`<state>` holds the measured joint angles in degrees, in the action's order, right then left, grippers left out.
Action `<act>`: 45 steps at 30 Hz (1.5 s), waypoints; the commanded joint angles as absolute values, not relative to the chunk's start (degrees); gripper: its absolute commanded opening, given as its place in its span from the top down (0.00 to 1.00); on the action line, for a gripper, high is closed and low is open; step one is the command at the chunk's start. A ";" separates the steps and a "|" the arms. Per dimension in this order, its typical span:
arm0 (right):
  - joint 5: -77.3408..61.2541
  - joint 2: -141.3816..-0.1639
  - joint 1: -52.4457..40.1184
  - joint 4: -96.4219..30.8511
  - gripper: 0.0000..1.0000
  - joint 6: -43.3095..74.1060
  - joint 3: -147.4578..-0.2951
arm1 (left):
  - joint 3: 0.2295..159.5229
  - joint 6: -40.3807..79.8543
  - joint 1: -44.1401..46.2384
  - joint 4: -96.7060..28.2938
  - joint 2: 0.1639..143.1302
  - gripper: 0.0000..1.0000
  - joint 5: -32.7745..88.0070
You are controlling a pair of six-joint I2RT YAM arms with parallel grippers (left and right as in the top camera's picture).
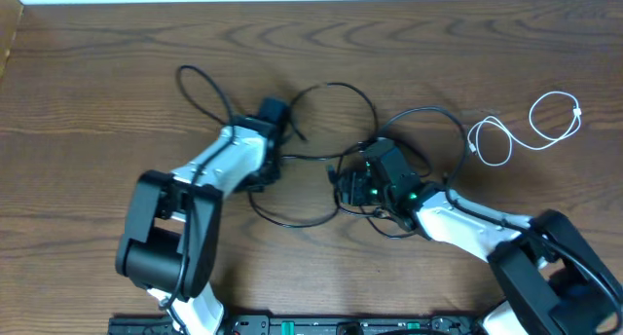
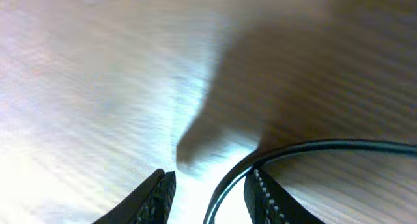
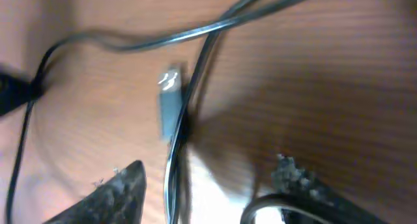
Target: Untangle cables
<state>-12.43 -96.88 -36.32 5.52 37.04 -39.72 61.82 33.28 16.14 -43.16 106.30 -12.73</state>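
Untangling looks partly done: on the wooden surface (image 1: 97, 82), the left hand (image 2: 210, 196), fingers parted, straddles one strand of the black cables (image 1: 334, 85), which lie looped and crossed mid-frame. The right hand (image 3: 212, 185), likewise open and gripping nothing, brackets another strand; the white cable (image 1: 578, 112) lies clear at upper right.

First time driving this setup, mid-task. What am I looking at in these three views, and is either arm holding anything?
The wide picture comes from a fixed camera above the table. It shows two robot arms, the left arm and the right arm, reaching into tangled black cables. A white cable lies apart, on the right arm's side. The other two pictures come from a camera on each wrist, looking past that arm's jaws. Both pairs of jaws are open; a black cable runs between each pair, unclamped, so nothing is held. The right wrist view also shows a plug.
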 commanded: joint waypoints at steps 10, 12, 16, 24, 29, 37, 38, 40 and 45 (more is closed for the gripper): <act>-29.19 -99.81 -44.18 11.53 0.51 25.43 -38.35 | 54.72 33.26 2.09 -43.70 108.38 0.58 -7.11; -28.58 -99.81 -45.32 11.92 0.51 24.05 -38.35 | 54.72 29.34 0.89 -43.57 108.33 0.59 -3.38; -29.43 -99.55 -45.39 11.97 0.35 23.94 -38.41 | 54.74 23.94 0.12 -43.44 106.94 0.70 4.62; -33.65 -89.62 -42.61 7.03 0.04 23.94 -38.46 | 54.74 20.34 0.19 -44.14 89.54 0.89 14.70; -33.74 -80.27 -41.52 -1.23 0.02 23.92 -38.46 | 54.74 20.43 0.19 -43.46 74.17 0.92 18.90; -21.87 -70.91 -36.82 -14.15 0.01 24.53 -38.46 | 54.72 20.60 0.34 -46.24 61.52 0.89 18.85; -18.68 -70.83 -35.97 -15.64 0.01 26.65 -38.46 | 54.70 20.60 0.34 -46.61 61.41 0.88 18.87; -12.27 -71.02 -34.30 -19.29 0.01 34.30 -38.46 | 54.63 20.60 0.34 -47.13 61.87 0.87 18.90; -6.96 -72.95 -32.56 -21.32 0.01 39.64 -38.37 | 54.59 20.58 1.32 -47.20 64.86 0.86 19.07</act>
<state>-13.76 -71.70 -33.01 -21.56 34.02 -38.50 54.52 21.10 0.40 -47.05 63.02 18.17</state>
